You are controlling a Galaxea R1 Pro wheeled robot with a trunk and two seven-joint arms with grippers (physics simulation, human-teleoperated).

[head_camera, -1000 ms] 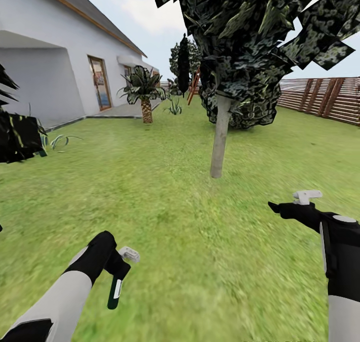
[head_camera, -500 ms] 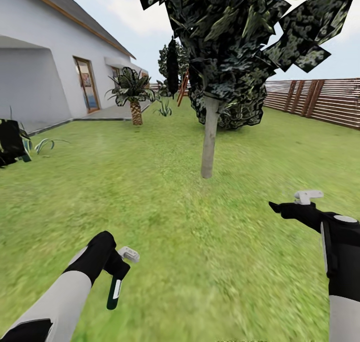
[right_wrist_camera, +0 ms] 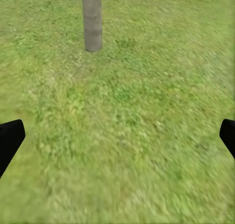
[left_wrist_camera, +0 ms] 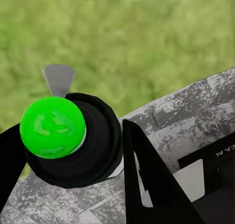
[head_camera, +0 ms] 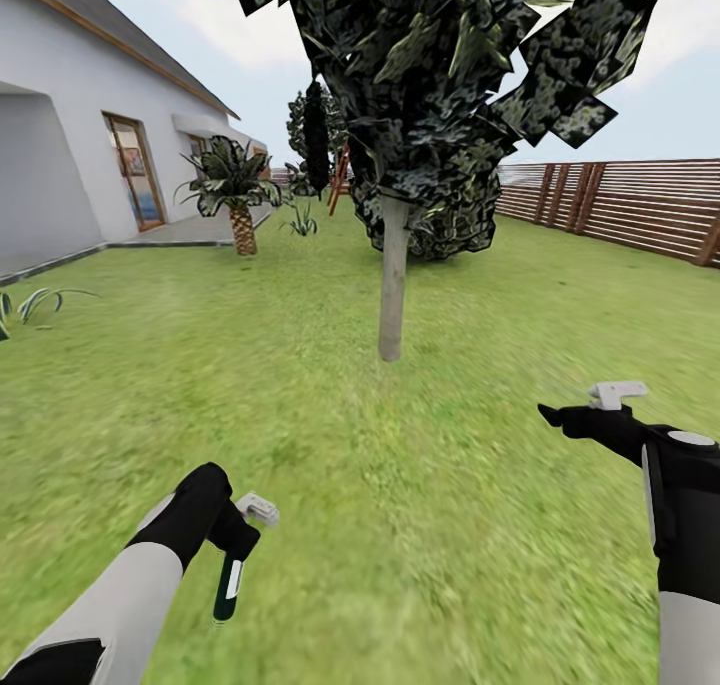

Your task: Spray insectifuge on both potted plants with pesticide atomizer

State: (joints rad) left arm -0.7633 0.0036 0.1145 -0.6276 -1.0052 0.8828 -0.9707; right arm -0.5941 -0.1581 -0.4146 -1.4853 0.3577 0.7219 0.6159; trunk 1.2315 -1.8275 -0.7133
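I am on the garden lawn [head_camera: 400, 525]. My left gripper [head_camera: 240, 537] is low at the left, shut on the pesticide atomizer [head_camera: 229, 587], a slender dark-green bottle with a white stripe that hangs down from the fingers. In the left wrist view the atomizer [left_wrist_camera: 73, 140] appears end-on as a dark round body with a bright green ball, held between the black fingers [left_wrist_camera: 147, 175]. My right gripper [head_camera: 562, 417] is held out at the right, open, with only grass between its tips [right_wrist_camera: 117, 140]. The potted plants are out of view.
A tree with a grey trunk [head_camera: 392, 275] and a dark crown stands straight ahead; its trunk [right_wrist_camera: 92, 18] is also in the right wrist view. A brown slat fence [head_camera: 620, 210] runs along the right. A white house [head_camera: 60, 165], a small palm [head_camera: 232, 180] and a thin-leaved plant [head_camera: 30, 305] are at the left.
The whole picture has slid left, so the camera has turned right. Both arms keep their pose, and the atomizer stays in the left gripper.
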